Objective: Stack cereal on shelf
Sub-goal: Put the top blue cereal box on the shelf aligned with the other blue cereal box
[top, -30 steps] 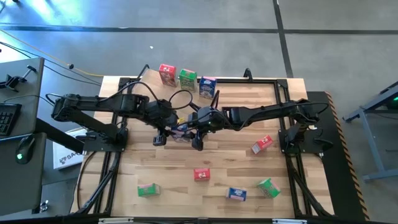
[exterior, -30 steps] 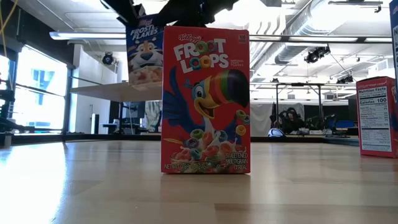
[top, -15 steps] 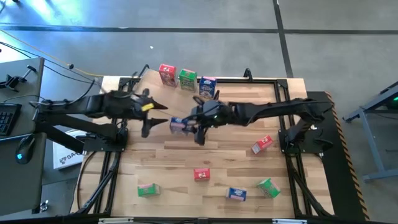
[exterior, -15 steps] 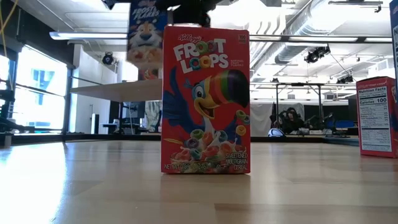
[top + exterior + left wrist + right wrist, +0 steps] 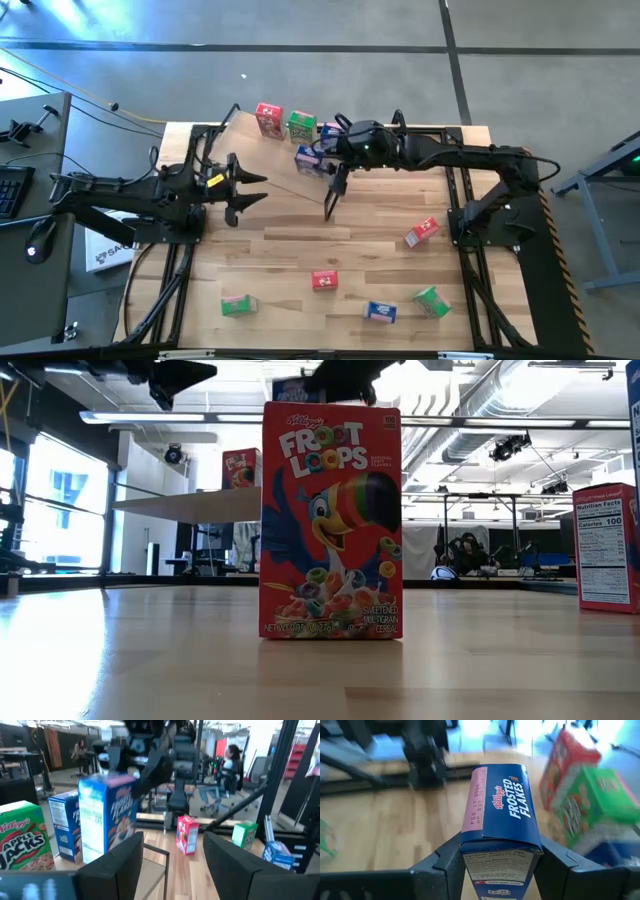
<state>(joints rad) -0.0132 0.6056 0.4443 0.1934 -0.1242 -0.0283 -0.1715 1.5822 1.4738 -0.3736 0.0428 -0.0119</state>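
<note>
My right gripper (image 5: 328,162) is shut on a blue Frosted Flakes box (image 5: 309,159), held in the air next to the boxes on the shelf (image 5: 190,505). A red box (image 5: 268,118), a green box (image 5: 301,127) and a blue box (image 5: 334,134) stand on their bottoms on the shelf at the table's far edge. My left gripper (image 5: 246,187) is open and empty near the table's left side. In its wrist view (image 5: 172,865) the held box (image 5: 107,815) shows upright. My right gripper pinches the blue box between its two fingers (image 5: 445,862), one on each of two opposite faces, at the box's end nearest the wrist (image 5: 470,857). In the left wrist view the fingers come at its upper part from above. The box hangs upright, lifted clear.
Loose boxes lie on the near half of the table: red (image 5: 421,232), red (image 5: 324,280), green (image 5: 237,304), blue (image 5: 380,312), green (image 5: 432,300). A red Froot Loops box (image 5: 330,520) fills the low view. A person (image 5: 232,757) sits in the room behind.
My left gripper has drawn away from the blue box toward the table's left edge. My right gripper has carried the box, still clear of the table, toward the far edge, up beside the boxes on the shelf.
</note>
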